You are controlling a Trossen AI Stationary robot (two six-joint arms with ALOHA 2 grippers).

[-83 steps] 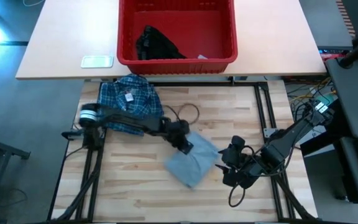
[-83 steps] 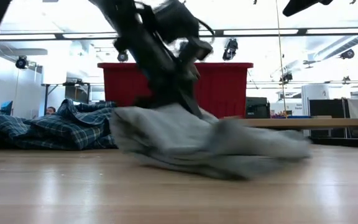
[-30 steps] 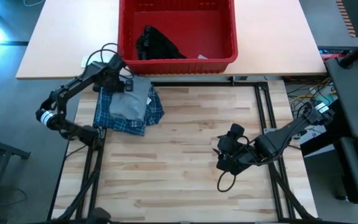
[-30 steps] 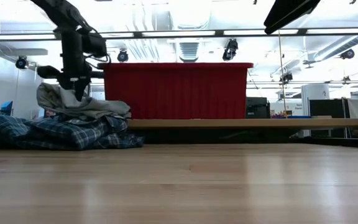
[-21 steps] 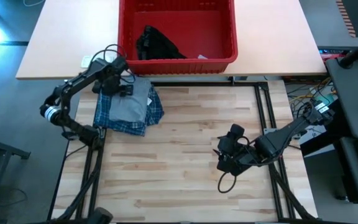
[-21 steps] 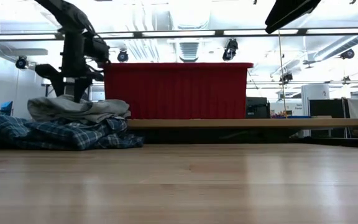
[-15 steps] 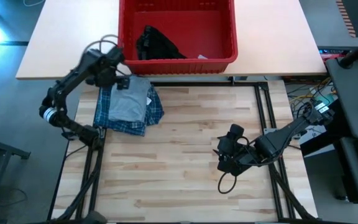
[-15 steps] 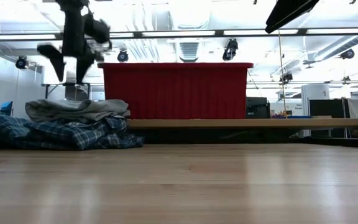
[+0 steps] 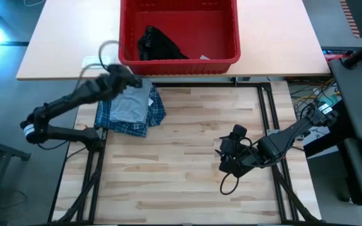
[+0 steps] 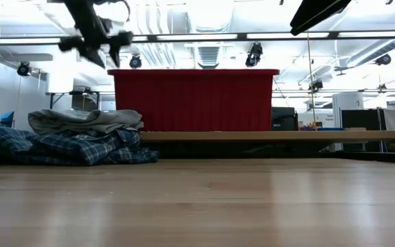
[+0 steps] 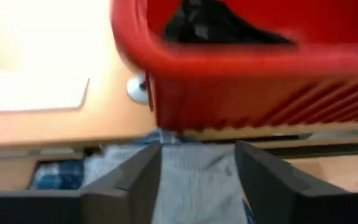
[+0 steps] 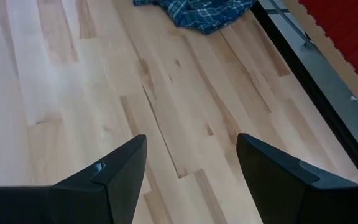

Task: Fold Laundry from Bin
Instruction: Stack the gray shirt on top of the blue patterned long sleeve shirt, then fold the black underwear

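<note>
High view: my left gripper (image 9: 129, 80) hangs empty and parted above the grey T-shirt (image 9: 131, 107), stacked on the plaid shirt (image 9: 115, 119) at ten o'clock. Right gripper (image 9: 224, 162) waits parted at four o'clock (black garment (image 9: 158, 44) in the bin (image 9: 180, 61) is probably next).

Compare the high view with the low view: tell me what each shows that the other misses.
High view only: the black garment inside the bin, and the whole right claw, open above the bare wood. Low view only: the room behind, with ceiling lights. Both: the grey T-shirt stacked on the plaid shirt, the bin, and the left claw, open and empty, raised over the stack.
</note>
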